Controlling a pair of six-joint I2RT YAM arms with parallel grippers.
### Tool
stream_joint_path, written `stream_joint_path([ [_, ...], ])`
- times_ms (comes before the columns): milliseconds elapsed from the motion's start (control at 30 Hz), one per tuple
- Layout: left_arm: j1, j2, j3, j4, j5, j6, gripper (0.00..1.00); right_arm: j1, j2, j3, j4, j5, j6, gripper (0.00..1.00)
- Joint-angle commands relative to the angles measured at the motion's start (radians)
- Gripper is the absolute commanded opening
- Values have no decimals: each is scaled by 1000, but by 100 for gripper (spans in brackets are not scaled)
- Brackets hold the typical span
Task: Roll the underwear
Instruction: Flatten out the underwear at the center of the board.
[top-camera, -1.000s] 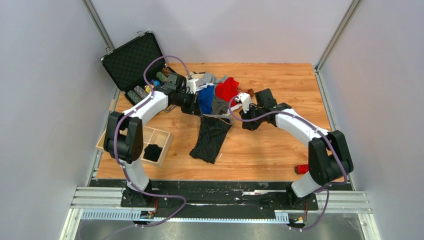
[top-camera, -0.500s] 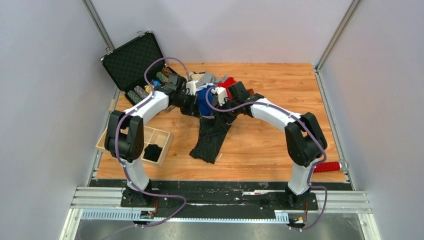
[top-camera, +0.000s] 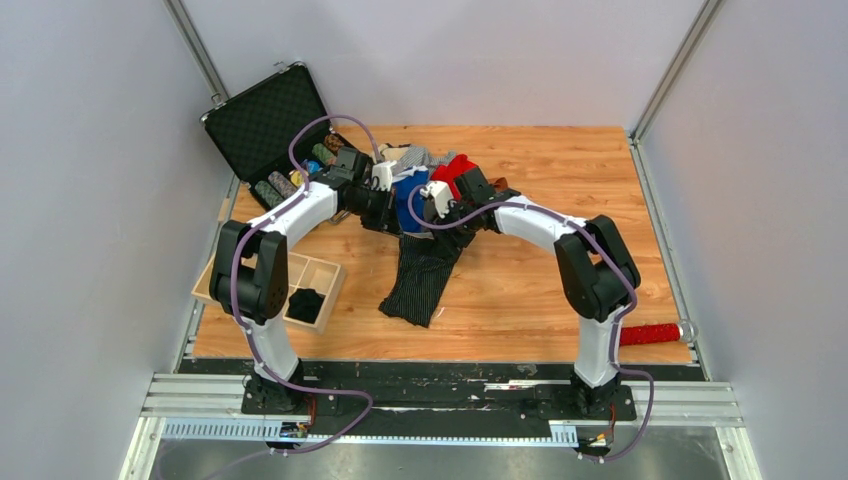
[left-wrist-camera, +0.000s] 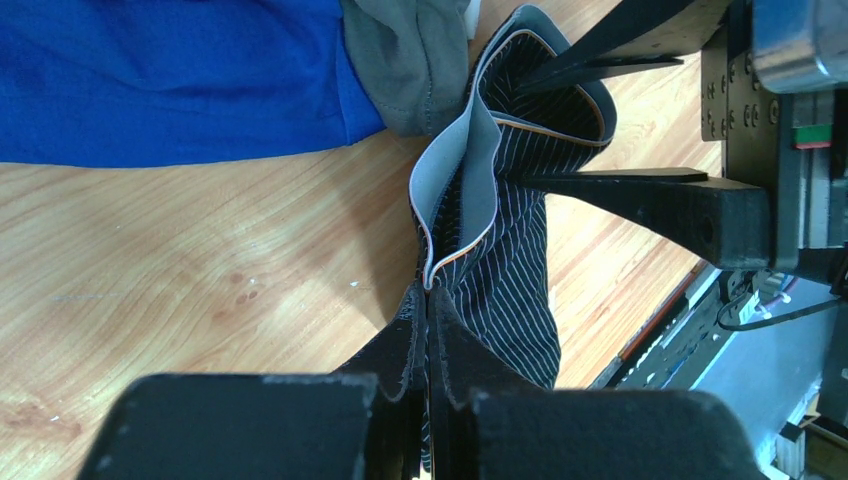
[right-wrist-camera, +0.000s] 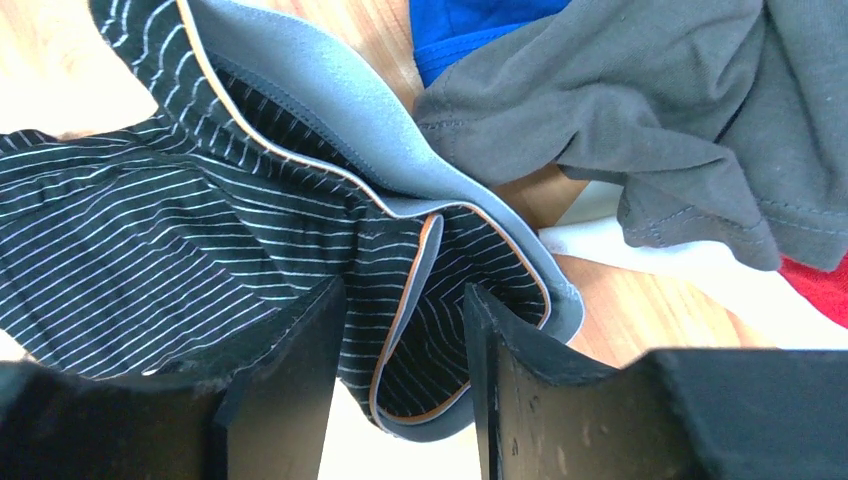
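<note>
The black pinstriped underwear (top-camera: 418, 280) has a grey, orange-edged waistband (left-wrist-camera: 470, 190) and trails down onto the wooden table. My left gripper (left-wrist-camera: 430, 295) is shut on a fold of that waistband; seen from above, the left gripper (top-camera: 400, 226) is at the garment's top left. My right gripper (right-wrist-camera: 402, 300) is open, with its fingers on either side of a loop of the same waistband. From above, the right gripper (top-camera: 438, 230) is just right of the left one. Both right fingers show in the left wrist view.
A pile of other garments lies behind: blue (top-camera: 412, 195), grey (right-wrist-camera: 650, 120), red (top-camera: 455, 172). An open black case (top-camera: 265, 120) stands at the back left. A wooden compartment tray (top-camera: 325, 272) sits at the front left. A red bristly stick (top-camera: 650, 333) lies by the right front edge.
My right arm swung left from the table's right half to the striped underwear, and its gripper opened around the waistband. The left gripper kept its hold without moving.
</note>
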Motion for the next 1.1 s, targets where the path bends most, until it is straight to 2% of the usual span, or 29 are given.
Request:
stream_joint_path([
  [0, 0, -4, 20, -9, 14, 9, 0, 0, 16, 46, 55, 29, -35, 48],
  [67, 0, -3, 19, -8, 15, 9, 0, 0, 29, 54, 53, 19, -37, 44],
  [200, 1, -2, 25, -8, 9, 11, 0, 0, 43, 76, 16, -64, -48, 19],
  [267, 1, 0, 30, -12, 7, 14, 0, -3, 15, 79, -19, -118, -76, 12],
  [400, 3, -2, 28, -21, 5, 22, 0, -11, -104, 36, -71, -114, -162, 10],
  [567, 5, -1, 12, -20, 4, 25, 0, -25, -301, -171, -112, -83, -426, 6],
  [733, 5, 9, 23, -24, 7, 23, 0, -103, -436, -405, -51, -60, -621, 18],
  [800, 5, 11, 28, -27, 10, 23, 0, -155, -456, -479, 31, -23, -630, 21],
  [833, 5, 13, 32, -28, 10, 23, 0, -188, -459, -501, 64, -7, -621, 28],
  [900, 5, 16, 33, -28, 9, 22, 0, -241, -456, -511, 139, 37, -556, 44],
  [933, 5, 16, 35, -27, 10, 21, 0, -257, -449, -496, 160, 64, -507, 49],
  [1000, 5, 18, 39, -24, 6, 19, 0, -272, -424, -424, 145, 95, -356, 54],
  [1067, 5, 16, 42, -22, 2, 15, 0, -276, -399, -318, 32, 58, -177, 56],
])
